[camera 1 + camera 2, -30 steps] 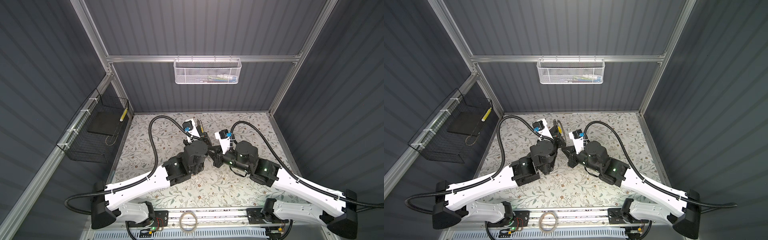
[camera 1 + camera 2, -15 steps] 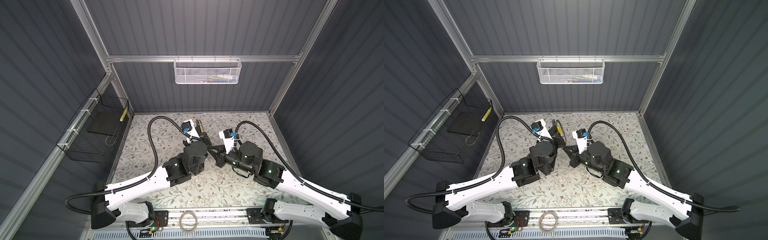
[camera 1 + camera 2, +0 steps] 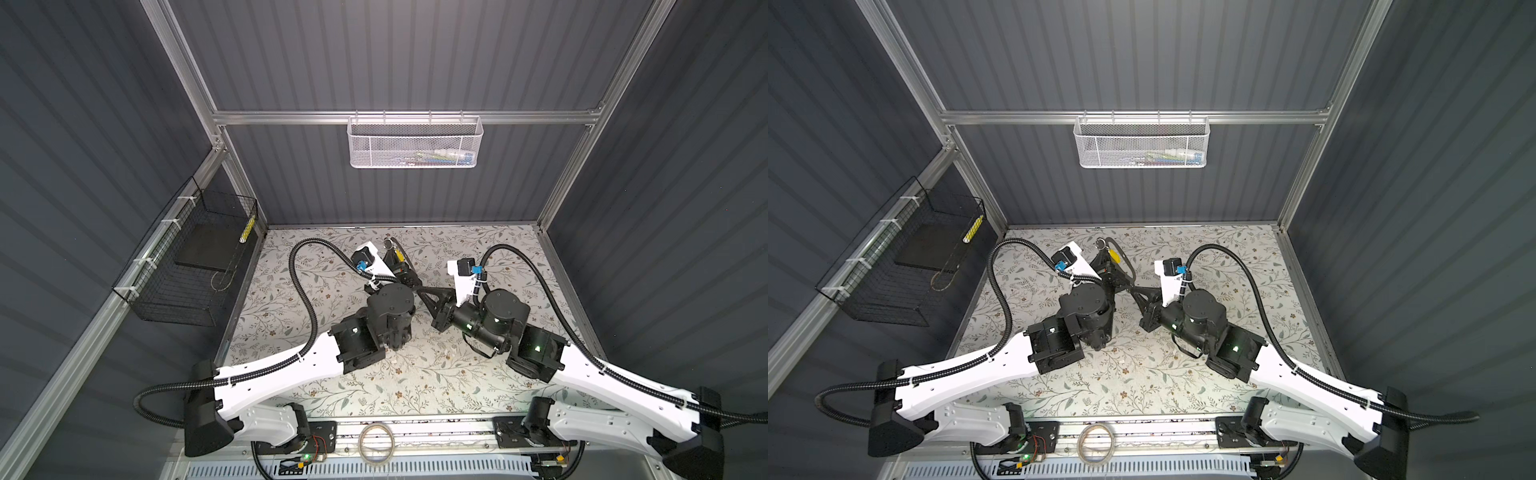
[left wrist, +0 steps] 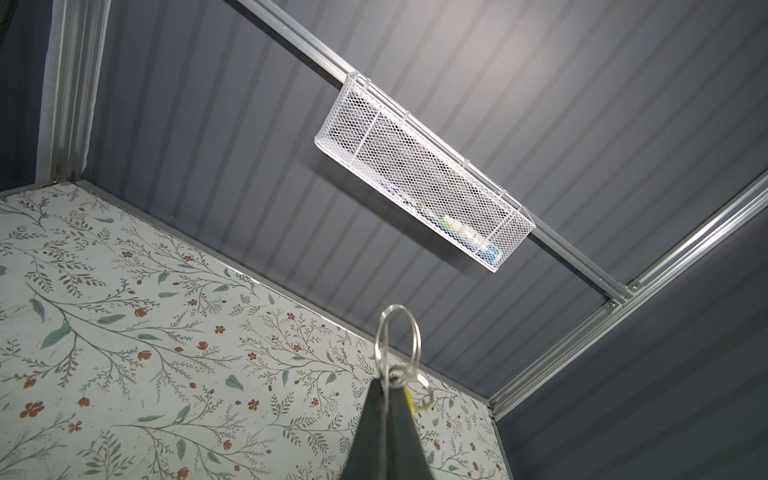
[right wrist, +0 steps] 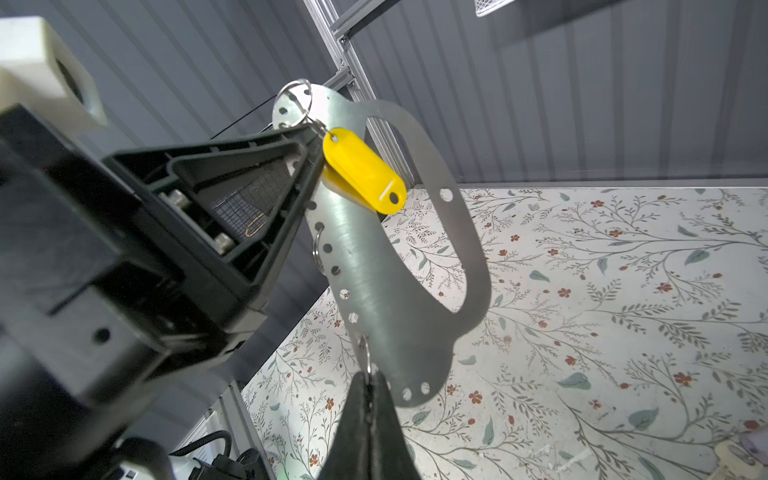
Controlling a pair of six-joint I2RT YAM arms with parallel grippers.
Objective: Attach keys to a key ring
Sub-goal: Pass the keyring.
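The two arms meet above the floral tabletop (image 3: 291, 332), in the middle of both top views, and hold the work in the air between them. The key ring (image 5: 365, 270), a flat metal plate with an oval opening, hangs tilted through the centre of the right wrist view. At bottom centre there, the right gripper (image 5: 369, 380) is clamped tight on the plate's lower edge, where a small wire loop runs into the jaws. The left gripper (image 5: 318, 129) reaches in from the left. It is pinched almost fully closed at the neck of the yellow key (image 5: 363, 170), on its split ring (image 5: 296, 82), at the plate's upper end.

Whether that ring already passes through an edge hole cannot be told. Doing this step well probably means the right gripper holds the plate steady. The left would then feed the ring without twisting and let go only once it is through.
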